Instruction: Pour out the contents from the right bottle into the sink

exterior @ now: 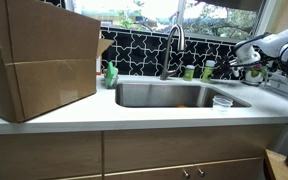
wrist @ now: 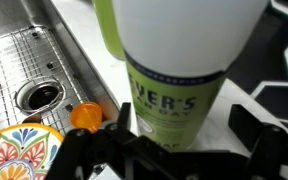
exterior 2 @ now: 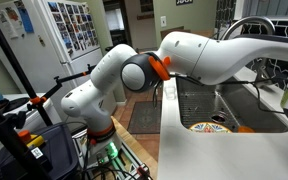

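In the wrist view a pale green bottle with a "Clean Day" label stands upright on the white counter beside the sink. My gripper is open, with one dark finger on each side of the bottle's lower body and a small gap at each side. In an exterior view the arm reaches in from the right and the gripper sits at the back right of the sink. One more green bottle stands behind the basin.
The basin holds a colourful plate and an orange object near the drain. A faucet rises behind it. A large cardboard box and a green soap bottle stand left of it. A clear cup stands at its front right.
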Motion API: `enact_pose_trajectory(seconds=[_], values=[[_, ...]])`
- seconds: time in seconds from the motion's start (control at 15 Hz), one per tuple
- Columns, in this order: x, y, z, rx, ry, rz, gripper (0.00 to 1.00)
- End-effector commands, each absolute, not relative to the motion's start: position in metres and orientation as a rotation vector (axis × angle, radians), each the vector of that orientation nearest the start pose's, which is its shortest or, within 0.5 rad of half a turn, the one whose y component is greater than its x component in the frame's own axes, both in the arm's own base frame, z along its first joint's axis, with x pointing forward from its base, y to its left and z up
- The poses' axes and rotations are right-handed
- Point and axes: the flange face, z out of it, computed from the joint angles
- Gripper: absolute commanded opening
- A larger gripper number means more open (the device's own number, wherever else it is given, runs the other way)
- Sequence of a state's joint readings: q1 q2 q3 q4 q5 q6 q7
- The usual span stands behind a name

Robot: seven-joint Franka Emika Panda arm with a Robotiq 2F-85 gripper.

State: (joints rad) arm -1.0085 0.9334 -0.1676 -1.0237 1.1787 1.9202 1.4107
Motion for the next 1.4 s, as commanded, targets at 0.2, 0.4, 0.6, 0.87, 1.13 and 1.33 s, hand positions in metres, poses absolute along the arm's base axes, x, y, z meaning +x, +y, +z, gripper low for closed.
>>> enact_pose_trajectory(seconds=[0.2,0.4,0.6,0.87,1.13,1.33], values=[[0.39,-0.68,0.345,-0.175,2.451,0.236,1.0],[0.383,-0.672,0.362,-0.28,2.569,0.293,1.0],[0.38,-0.661,0.392,-0.482,2.662,0.309,1.0],[0.381,-0.641,0.451,-0.745,2.726,0.255,1.0],[0.388,-0.618,0.508,-1.017,2.753,0.152,1.0],[0.398,-0.599,0.541,-1.242,2.721,0.07,1.0]])
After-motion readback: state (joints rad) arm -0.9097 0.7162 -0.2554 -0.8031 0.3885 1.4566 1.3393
